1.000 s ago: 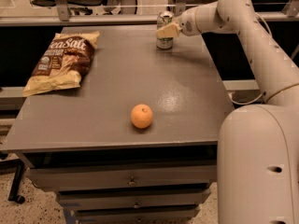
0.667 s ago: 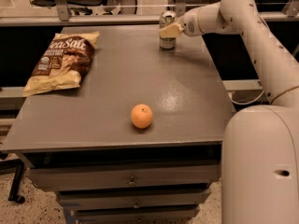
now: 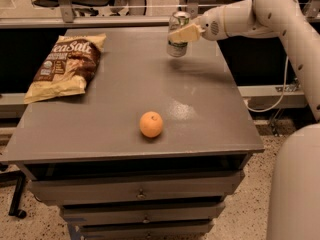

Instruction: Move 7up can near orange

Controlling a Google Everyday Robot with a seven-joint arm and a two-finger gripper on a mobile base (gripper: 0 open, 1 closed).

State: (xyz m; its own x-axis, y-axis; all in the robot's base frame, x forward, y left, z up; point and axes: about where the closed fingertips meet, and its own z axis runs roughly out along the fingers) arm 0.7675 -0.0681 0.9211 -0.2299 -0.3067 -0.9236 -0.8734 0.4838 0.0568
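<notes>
One can (image 3: pixel 176 46), silver-grey with green markings, is listed at the far edge of the counter (image 3: pixel 210 114), at about 1 o'clock from the orange (image 3: pixel 151 124) and well apart from it. The can is held upright by the hand (image 3: pixel 184 33), which is clamped on its upper half; one pale finger is seen laid across the can's front, and the arm (image 3: pixel 270 9) is extended in from 3 o'clock.

Change noted: compared with a second ago, the can has been shifted only slightly toward 6 o'clock, and the arm's upper joint has been swung a little toward 3 o'clock. The orange and the chip bag (image 3: pixel 65 66) are left where they were. A shadow is cast on the counter just below and to the right of the can, but whether the can's base has been raised clear of the surface cannot be told. The grasp is judged complete and the carry barely begun, so most of the distance to the orange is yet to be covered.

Count:
- Can: one, in the hand.
- Orange: one, set near the counter's front edge, stem end turned up.
- Chip bag: one, laid flat at 10 o'clock from the orange.
- Hand: one, on one arm.
- Drawer fronts (image 3: pixel 137 191): three, stacked under the counter, the lowest partly cut off.
</notes>
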